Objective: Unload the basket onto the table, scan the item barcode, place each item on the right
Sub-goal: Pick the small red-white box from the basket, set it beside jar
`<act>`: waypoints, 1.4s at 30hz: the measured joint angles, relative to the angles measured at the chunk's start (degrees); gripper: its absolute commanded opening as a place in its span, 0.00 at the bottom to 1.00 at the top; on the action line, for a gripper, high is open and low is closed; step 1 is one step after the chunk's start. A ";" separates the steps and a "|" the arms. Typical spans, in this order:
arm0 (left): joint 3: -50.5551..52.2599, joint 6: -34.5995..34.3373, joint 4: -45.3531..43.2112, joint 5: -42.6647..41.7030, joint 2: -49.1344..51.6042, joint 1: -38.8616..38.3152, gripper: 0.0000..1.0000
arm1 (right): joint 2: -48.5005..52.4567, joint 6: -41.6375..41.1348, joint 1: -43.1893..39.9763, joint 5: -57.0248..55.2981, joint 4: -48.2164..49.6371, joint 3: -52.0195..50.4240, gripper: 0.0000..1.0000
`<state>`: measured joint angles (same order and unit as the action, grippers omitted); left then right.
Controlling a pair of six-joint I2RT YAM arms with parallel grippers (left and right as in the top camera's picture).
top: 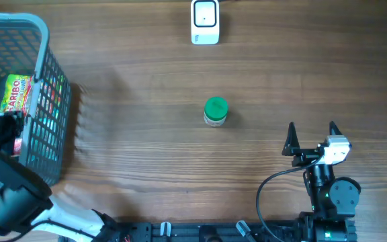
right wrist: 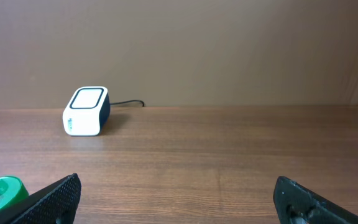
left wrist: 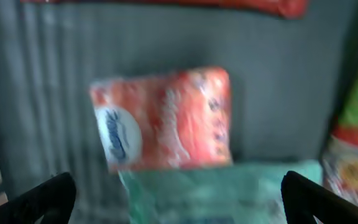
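Left gripper [left wrist: 179, 190], jaws wide over the basket [top: 44, 47], should drop squarely onto the red packet [left wrist: 166, 118]; right gripper [top: 312, 131], also wide, sits outside it.

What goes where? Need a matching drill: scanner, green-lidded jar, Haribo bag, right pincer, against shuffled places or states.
Things:
1. scanner
2. green-lidded jar
3. Haribo bag
4. right pincer

Places or states:
A. inside the grey basket
B. far edge of the table, middle
C. open, holding nothing, near right
D. standing mid-table

Pairs: 1-B, 2-D, 3-A, 4-C
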<state>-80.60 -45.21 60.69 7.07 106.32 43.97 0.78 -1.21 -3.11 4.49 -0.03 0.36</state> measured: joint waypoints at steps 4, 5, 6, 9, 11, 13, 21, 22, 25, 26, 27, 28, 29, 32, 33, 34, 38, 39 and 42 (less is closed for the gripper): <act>0.04 -1.03 -2.45 3.85 2.03 -0.02 1.00 | 0.00 0.00 0.00 0.00 0.00 0.00 1.00; 0.09 -1.07 -3.21 4.04 2.16 -0.02 1.00 | 0.00 0.00 0.00 0.02 0.00 0.00 1.00; 0.76 -1.22 -6.14 4.28 2.27 0.00 1.00 | 0.00 0.00 0.00 0.00 0.00 0.00 1.00; 3.93 -1.42 -9.49 4.74 2.45 0.00 1.00 | 0.00 0.00 0.00 0.00 0.00 0.00 1.00; 7.93 -1.68 -12.68 4.72 2.14 -0.02 0.95 | 0.00 0.00 0.00 0.00 0.00 0.00 1.00; 9.77 -2.16 -14.82 4.63 1.33 0.00 0.82 | 0.00 0.00 0.00 0.00 0.00 0.00 1.00; 7.10 -1.84 -8.13 4.68 -4.04 0.00 0.59 | 0.00 0.00 0.00 0.00 0.00 0.00 1.00; 5.88 -1.84 -7.76 4.63 -6.25 0.00 0.59 | 0.00 0.00 0.00 0.00 0.00 0.00 1.00; 1.16 -1.84 -7.65 4.20 -19.52 0.00 0.58 | 0.00 0.00 0.00 0.00 0.00 0.00 1.00; 0.92 -1.84 -8.15 2.45 -22.88 0.09 0.58 | 0.00 0.00 0.00 0.02 0.00 0.00 1.00; 0.85 -1.84 -9.07 -2.05 -28.02 -0.02 0.58 | 0.00 0.00 0.00 0.00 0.00 0.00 1.00; 0.74 -1.86 -9.70 -6.03 -31.34 -0.28 0.58 | 0.00 0.00 0.00 0.02 0.00 0.00 1.00; 0.72 -1.86 -10.34 -10.34 -33.70 -0.81 0.57 | 0.00 0.00 0.00 0.00 0.00 0.00 1.00; 0.72 -0.28 -11.61 -26.80 -43.39 -13.38 0.58 | 0.00 0.00 0.00 0.02 -0.02 0.00 1.00; 0.72 1.44 -11.32 -26.60 -44.87 -18.78 0.58 | 0.02 0.00 0.00 0.00 0.04 0.00 1.00; 0.72 3.98 -10.12 -25.16 -46.18 -26.86 0.58 | 0.02 0.00 0.00 0.00 0.04 0.00 1.00; 11.30 10.47 -5.88 -10.45 -42.64 -55.87 0.59 | 0.00 0.00 -0.07 0.07 0.02 0.00 1.00; 14.36 10.71 -8.09 -8.96 -40.72 -58.90 0.59 | 0.00 0.00 -0.04 0.02 0.00 0.00 1.00; 27.63 11.63 -20.35 -6.71 -29.44 -72.74 0.59 | 0.00 0.00 -0.04 0.04 0.00 0.00 1.00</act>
<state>-52.97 -33.58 40.34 0.36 76.88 -28.77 0.78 -1.21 -3.16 4.54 -0.03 0.36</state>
